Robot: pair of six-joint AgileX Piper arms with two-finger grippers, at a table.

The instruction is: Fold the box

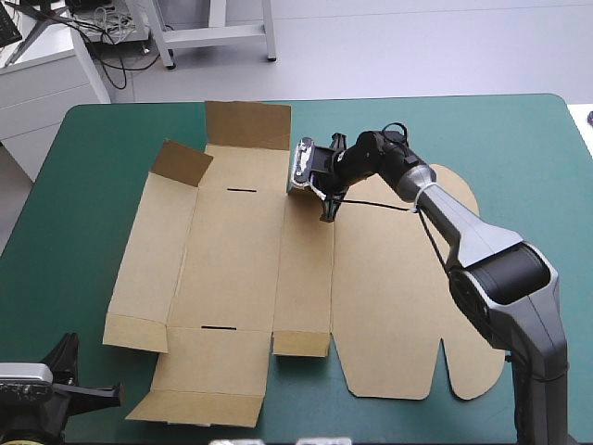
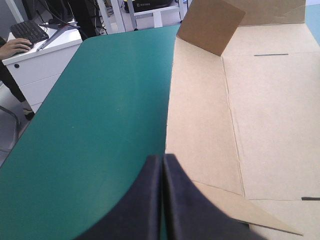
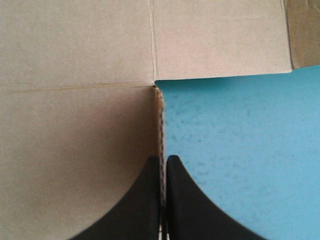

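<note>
Right jaws: pressed almost together, the two black fingers (image 3: 145,200) pinching a corrugated cut edge (image 3: 161,130) of the box (image 1: 232,260); brown board lies to one side of that edge, bare teal-green cover (image 3: 240,140) to the other. Position: at the far side of the box, near its middle, on the far end of a narrow panel (image 1: 306,269). Right arm (image 1: 482,250): reaches in over the rounded lid panel (image 1: 389,315), which lies flat on the desk (image 1: 519,148). Left jaws: pressed together in one pointed arch, fingers (image 2: 185,205) with nothing between them; raised over the desk's near left corner, just beside the box's left edge and apart from the board. Box: one cut sheet, spread open across the middle of the desk, mostly flat. Corner flap (image 1: 181,165) at the far left (image 2: 210,25): tilted up from the sheet, seen ahead of the left jaws. Far flap (image 1: 246,125): also raised, darker than the panel before it. Small tab (image 1: 301,343) at the near end of the narrow panel: turned up. Near flap (image 1: 199,403): lying close to the desk's near edge. Main panel: two short slots, one far (image 1: 246,189), one near (image 1: 218,327).
</note>
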